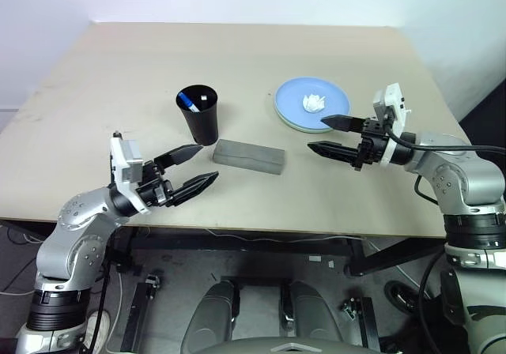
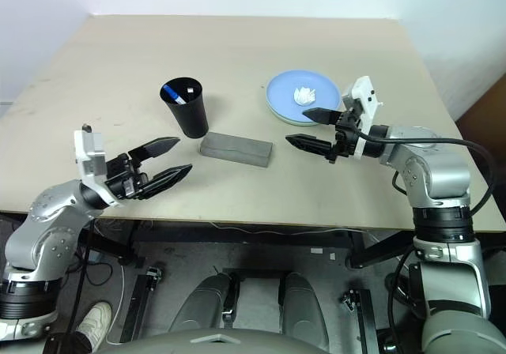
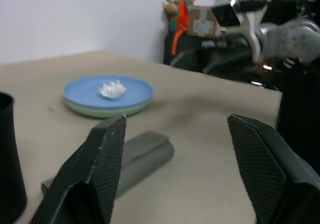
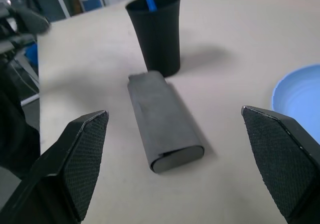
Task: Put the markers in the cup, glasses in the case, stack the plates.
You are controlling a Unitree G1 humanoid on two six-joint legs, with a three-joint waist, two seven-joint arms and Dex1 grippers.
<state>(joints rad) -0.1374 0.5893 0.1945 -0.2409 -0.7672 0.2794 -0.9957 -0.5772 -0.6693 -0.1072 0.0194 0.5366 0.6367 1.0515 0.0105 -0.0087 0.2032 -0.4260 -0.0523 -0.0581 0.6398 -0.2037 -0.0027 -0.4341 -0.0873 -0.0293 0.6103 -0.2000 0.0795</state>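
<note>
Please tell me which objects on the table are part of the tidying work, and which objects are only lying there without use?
Part of the work:
- markers, standing in the cup
- cup
- case, closed
- plates, blue stacked on green

The glasses are not visible; possibly inside the case.

Only lying there:
- crumpled white paper on the blue plate
</note>
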